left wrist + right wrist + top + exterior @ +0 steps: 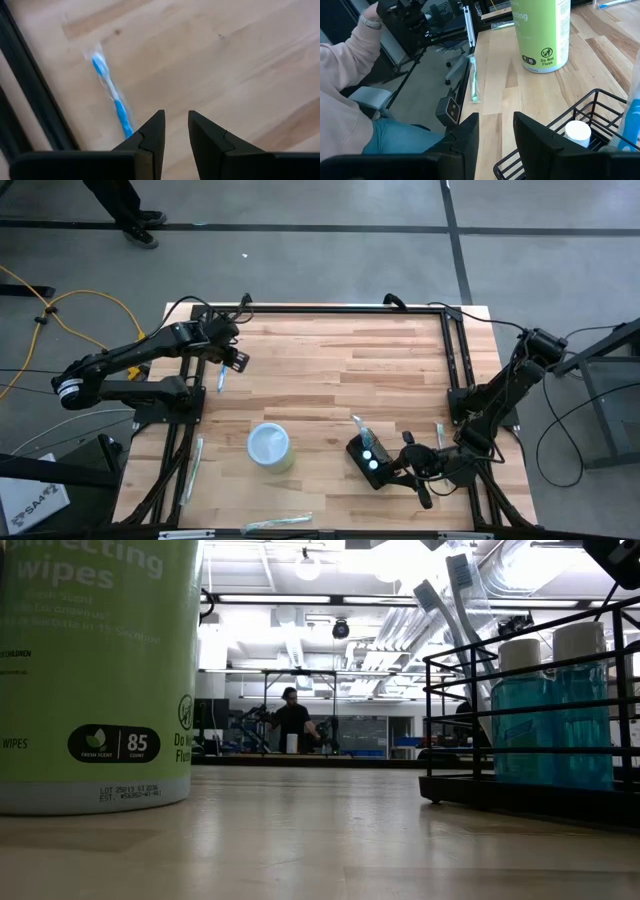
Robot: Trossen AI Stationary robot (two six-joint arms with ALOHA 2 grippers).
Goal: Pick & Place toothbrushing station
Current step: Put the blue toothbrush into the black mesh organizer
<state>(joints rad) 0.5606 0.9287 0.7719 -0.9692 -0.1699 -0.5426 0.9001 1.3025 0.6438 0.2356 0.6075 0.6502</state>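
The toothbrushing station [368, 460] is a black wire holder standing on the table near the front right. It carries two blue bottles with white caps [550, 710] and upright toothbrushes [440, 600]. My right gripper [496, 116] is at the station's right side [400, 466], its fingers apart, with the holder's wire corner [506, 161] low between them. My left gripper [176, 114] hovers open at the far left [236, 360], pointing down. A blue toothbrush [111, 95] lies flat on the wood beside it, and nothing is between its fingers. My right gripper comes at the station's wire rim nearly level from the table's right side, and one finger [540, 145] overlaps the wire frame. Whether either finger touches the wire, I cannot tell. The station stands on the table.
A green wipes canister [270, 447] stands left of the station. Wrapped toothbrushes [438, 435] lie near the left frame [195, 462], the front edge [277, 523] and the right arm. A person in a pink sleeve [340, 110] sits beyond the front edge.
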